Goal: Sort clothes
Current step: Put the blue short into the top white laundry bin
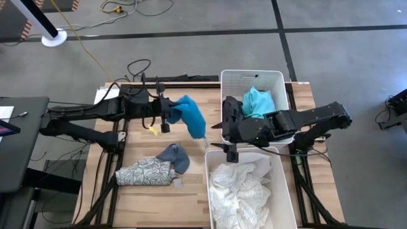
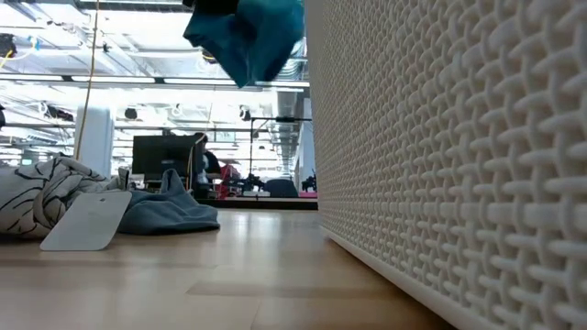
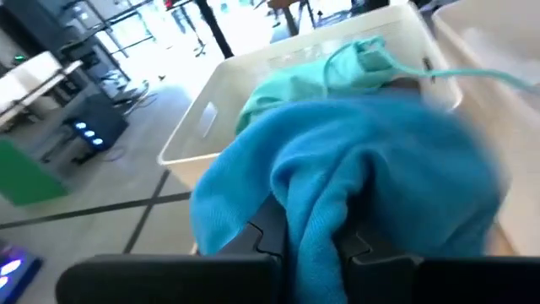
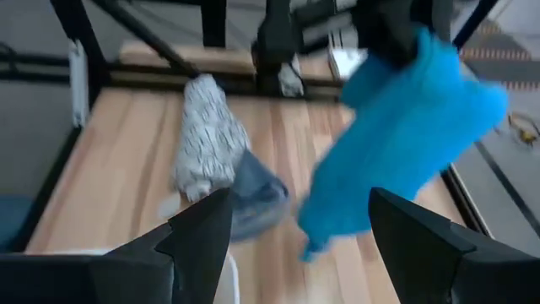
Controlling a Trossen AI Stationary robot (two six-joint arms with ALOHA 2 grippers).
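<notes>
Left gripper (image 1: pixel 166 114) clamped on the blue garment (image 1: pixel 191 116), dangling it above the table — the far bin (image 1: pixel 229 79), already holding 1 teal piece (image 1: pixel 259 100), lies just to its right. Right gripper (image 1: pixel 230 136) waits open between the 2 bins.

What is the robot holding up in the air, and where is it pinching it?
The left gripper holds the blue garment by a bunched fold at one end; the rest hangs free above the table. The right gripper is open, holding nothing.
</notes>
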